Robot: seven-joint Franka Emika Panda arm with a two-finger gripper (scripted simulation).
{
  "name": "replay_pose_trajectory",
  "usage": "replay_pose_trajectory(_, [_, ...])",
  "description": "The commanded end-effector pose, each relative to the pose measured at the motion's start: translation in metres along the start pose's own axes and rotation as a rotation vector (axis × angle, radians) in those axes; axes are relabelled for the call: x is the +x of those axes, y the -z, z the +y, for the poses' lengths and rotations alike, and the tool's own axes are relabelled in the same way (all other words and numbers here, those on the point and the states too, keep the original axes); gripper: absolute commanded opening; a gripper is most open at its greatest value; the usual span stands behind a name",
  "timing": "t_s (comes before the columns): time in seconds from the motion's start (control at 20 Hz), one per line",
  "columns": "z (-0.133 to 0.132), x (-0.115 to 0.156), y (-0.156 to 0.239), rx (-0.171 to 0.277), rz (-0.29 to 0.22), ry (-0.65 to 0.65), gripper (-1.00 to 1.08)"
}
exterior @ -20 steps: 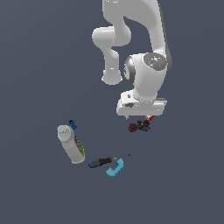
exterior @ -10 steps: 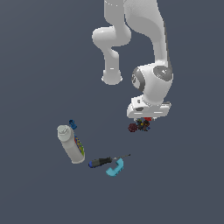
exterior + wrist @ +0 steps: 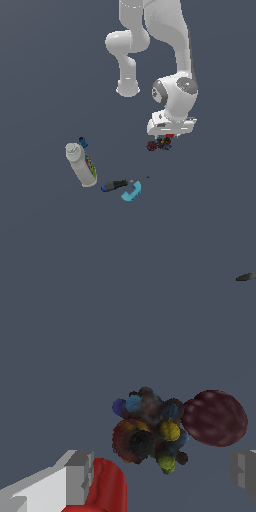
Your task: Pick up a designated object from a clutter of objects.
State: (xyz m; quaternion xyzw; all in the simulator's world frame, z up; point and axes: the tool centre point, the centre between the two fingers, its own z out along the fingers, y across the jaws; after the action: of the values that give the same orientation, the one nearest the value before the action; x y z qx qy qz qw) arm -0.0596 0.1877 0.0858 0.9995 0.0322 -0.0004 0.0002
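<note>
- The dark clump (image 3: pixel 150 428), knobbly and flecked with blue, orange and yellow, sits on the counter (image 3: pixel 210 210) right under the arm's wrist, touching or just about touching the maroon ball (image 3: pixel 215 417) in the wrist view.
- In the exterior view the clump (image 3: pixel 163 143) and the ball (image 3: pixel 151 145) show as a tiny cluster poking out below the end effector (image 3: pixel 169 136).
- What's changed: a second ago the hand was higher and a bit more to the exterior view's left. Now it has swung over and dropped, so its base hangs just above the cluster.
- The end effector (image 3: pixel 160 476) looks spread. One finger (image 3: pixel 75 473) is on one side of the clump and the other finger (image 3: pixel 245 471) is well out on the far side, and neither touches it.
- The red cylinder (image 3: pixel 102 488) is jammed right beside the near finger, so that side is tight.
- My read is that we're at the end of the approach and the grasp isn't done yet. The ball sits inside the span too, so closing could nab or shove it along with the clump.
- Further out and well apart: the white spray bottle (image 3: pixel 81 164) with the small blue piece (image 3: pixel 83 142) by its cap, then the blue-handled screwdriver (image 3: pixel 120 184) next to the cyan curved piece (image 3: pixel 132 191). None of those have budged.
</note>
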Motion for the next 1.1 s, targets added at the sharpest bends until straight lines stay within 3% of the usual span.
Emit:
replay_pose_trajectory(0.0, [0.0,0.0,-0.004,0.0,0.0,0.0,1.0])
replay_pose_trajectory(0.75, [-0.001,-0.001,-0.05,0.0,0.0,0.0,1.0])
replay_pose_trajectory(0.8, [-0.001,-0.001,-0.05,0.0,0.0,0.0,-1.0])
replay_pose_trajectory(1.05, [-0.001,-0.001,-0.05,0.0,0.0,0.0,-1.0])
